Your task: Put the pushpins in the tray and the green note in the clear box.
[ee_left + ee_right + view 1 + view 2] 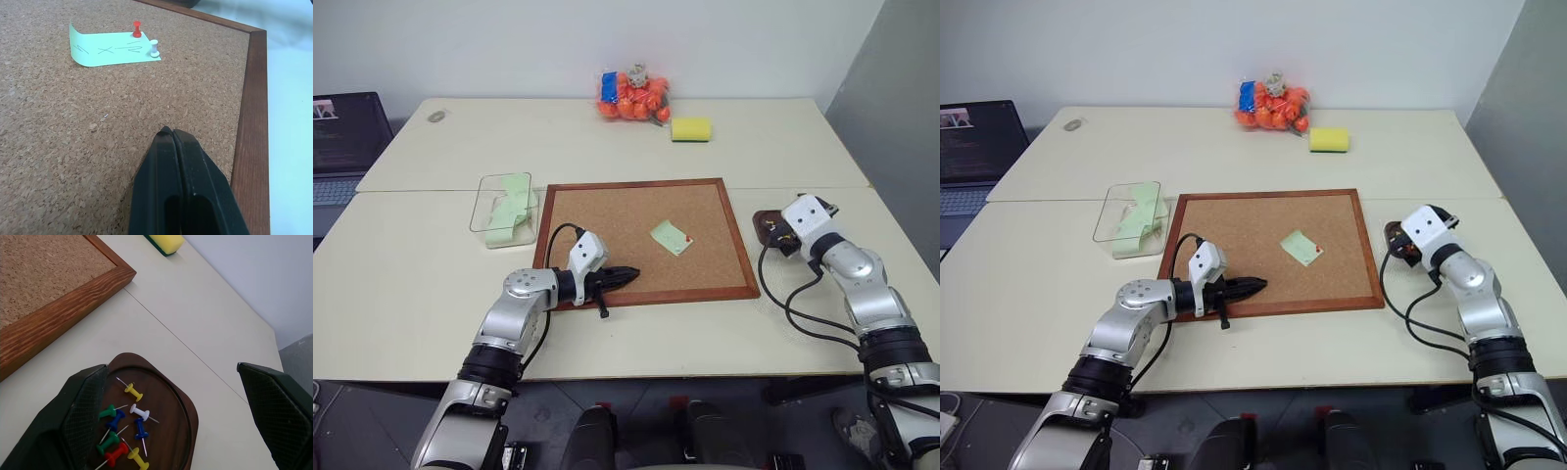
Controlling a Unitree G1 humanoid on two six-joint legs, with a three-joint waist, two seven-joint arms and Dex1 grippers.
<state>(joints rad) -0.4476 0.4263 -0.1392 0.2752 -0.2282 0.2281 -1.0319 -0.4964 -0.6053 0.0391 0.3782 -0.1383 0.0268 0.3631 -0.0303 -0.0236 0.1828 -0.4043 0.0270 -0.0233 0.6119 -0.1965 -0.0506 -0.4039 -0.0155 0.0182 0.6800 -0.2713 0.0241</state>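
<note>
A pale green note (670, 236) lies on the corkboard, pinned at one edge by a red pushpin (137, 29) and a white pushpin (154, 48). My left gripper (626, 276) is shut and empty, resting low over the board's near edge, pointing toward the note from a short way off. The dark brown tray (188, 406) sits on the table just right of the board and holds several coloured pushpins (122, 428). My right gripper (171, 372) hangs open over the tray, one finger on each side. The clear box (481, 217), left of the board, has pale green paper inside.
The wood-framed corkboard (607, 211) fills the middle of the table. A yellow sponge (691, 128) and a bag of orange things (632, 96) sit at the back. A laptop (347, 137) stands at the far left. My right arm's black cable loops beside the board's right corner.
</note>
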